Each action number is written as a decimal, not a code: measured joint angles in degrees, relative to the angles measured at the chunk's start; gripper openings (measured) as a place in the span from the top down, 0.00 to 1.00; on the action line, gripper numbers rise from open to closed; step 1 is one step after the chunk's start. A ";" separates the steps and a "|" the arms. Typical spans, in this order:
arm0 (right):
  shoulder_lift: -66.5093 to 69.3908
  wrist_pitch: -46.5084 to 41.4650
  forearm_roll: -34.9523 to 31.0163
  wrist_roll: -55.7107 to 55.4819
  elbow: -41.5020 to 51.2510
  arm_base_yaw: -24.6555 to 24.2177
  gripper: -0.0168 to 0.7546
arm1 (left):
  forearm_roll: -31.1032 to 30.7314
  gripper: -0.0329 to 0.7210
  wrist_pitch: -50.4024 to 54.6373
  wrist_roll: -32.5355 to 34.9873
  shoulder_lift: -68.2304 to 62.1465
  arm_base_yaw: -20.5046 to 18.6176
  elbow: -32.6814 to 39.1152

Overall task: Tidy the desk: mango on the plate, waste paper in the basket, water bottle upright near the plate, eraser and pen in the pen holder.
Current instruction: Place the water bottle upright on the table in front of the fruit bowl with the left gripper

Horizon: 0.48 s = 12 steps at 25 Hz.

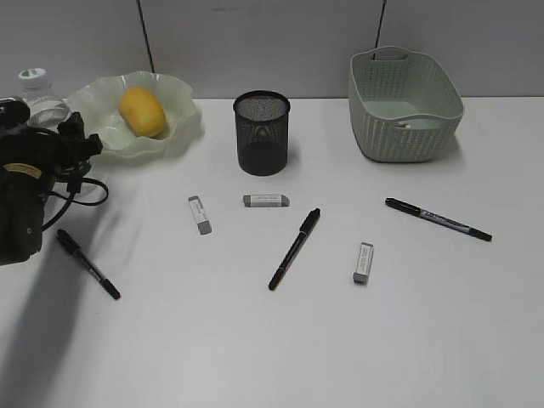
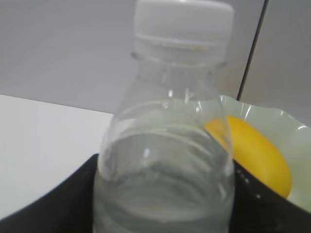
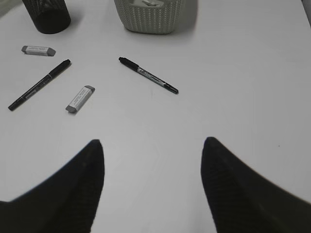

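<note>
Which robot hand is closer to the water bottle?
Left. The left gripper has the water bottle standing right between its jaws, beside the plate. The right gripper hangs open over bare desk, far off near the pens.

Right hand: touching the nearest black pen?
Apart. The right wrist view shows the right hand open over bare white desktop, with a clear gap to the black pen with the printed barrel.
</note>
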<state>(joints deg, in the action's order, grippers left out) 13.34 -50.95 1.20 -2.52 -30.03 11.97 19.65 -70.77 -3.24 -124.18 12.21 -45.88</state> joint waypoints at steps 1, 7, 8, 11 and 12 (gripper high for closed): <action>0.00 0.00 0.00 -0.06 0.00 0.00 0.33 | -0.30 0.28 0.00 0.00 0.00 0.00 0.00; 0.00 0.07 0.00 -0.01 0.00 0.00 0.33 | -2.00 0.18 0.56 -0.24 0.00 0.00 0.00; 0.00 0.07 0.05 -0.01 0.00 0.00 0.33 | -2.06 0.17 0.70 -0.29 0.00 0.00 0.00; 0.00 0.11 0.05 -0.01 0.00 0.00 0.33 | -2.26 0.16 0.87 -0.37 0.00 0.00 0.52; 0.00 0.11 0.05 -0.01 0.00 0.00 0.33 | -2.42 0.16 0.87 -0.37 0.00 0.00 1.10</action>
<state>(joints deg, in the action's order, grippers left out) 13.34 -50.83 1.25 -2.53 -30.03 11.97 17.23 -69.90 -3.61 -124.18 12.21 -44.79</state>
